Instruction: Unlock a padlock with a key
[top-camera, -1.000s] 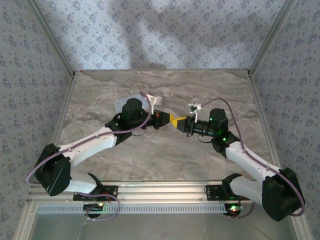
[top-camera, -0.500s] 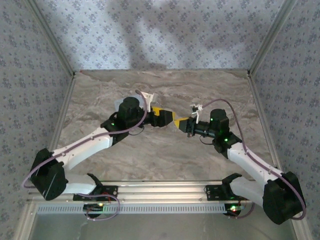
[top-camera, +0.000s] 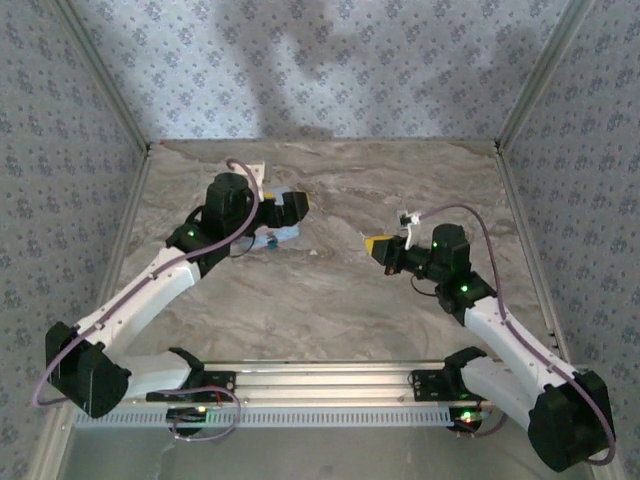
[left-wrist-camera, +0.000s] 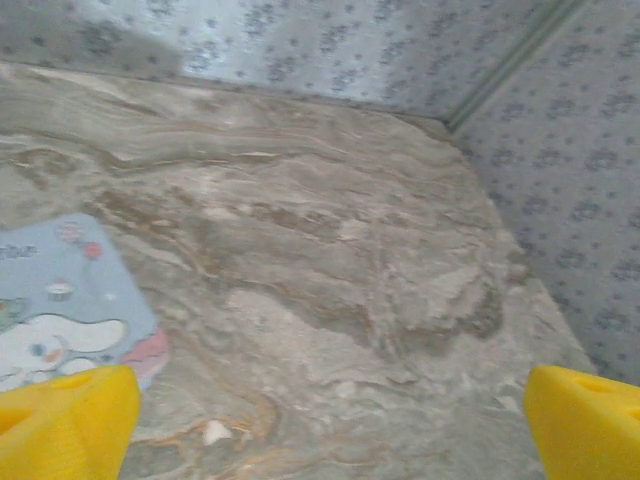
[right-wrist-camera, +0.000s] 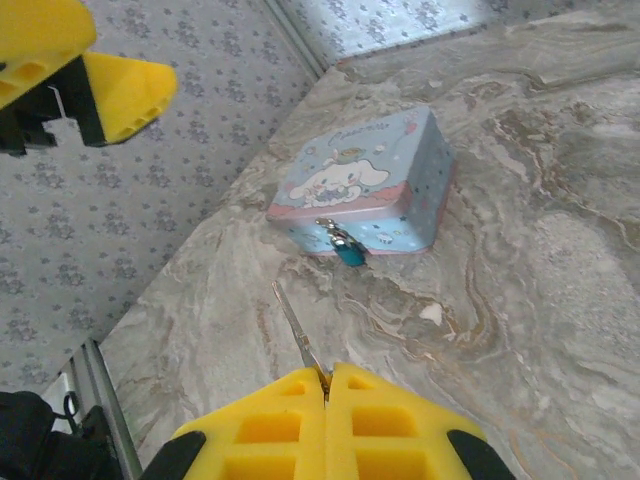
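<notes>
A thin metallic key (right-wrist-camera: 298, 330) sticks out forward from between the yellow fingers of my right gripper (right-wrist-camera: 326, 378), which is shut on it. Ahead of it, the small teal padlock (right-wrist-camera: 349, 251) hangs on the front of the light-blue cartoon tin (right-wrist-camera: 365, 180). In the top view my right gripper (top-camera: 378, 245) hovers right of centre, apart from the tin (top-camera: 278, 237). My left gripper (top-camera: 291, 206) is above the tin's far right side. Its yellow fingertips (left-wrist-camera: 65, 420) stand wide open with nothing between them, and the tin's lid (left-wrist-camera: 60, 300) is below left.
The marble tabletop (top-camera: 330, 300) is walled by patterned panels on three sides. A small white chip (right-wrist-camera: 431, 314) lies on the table near the tin. The left gripper's fingers (right-wrist-camera: 95, 70) show at the upper left of the right wrist view.
The two grippers met at the table's middle earlier. My left arm has swung back left over the tin with its gripper open, and my right gripper has drawn back to the right.
</notes>
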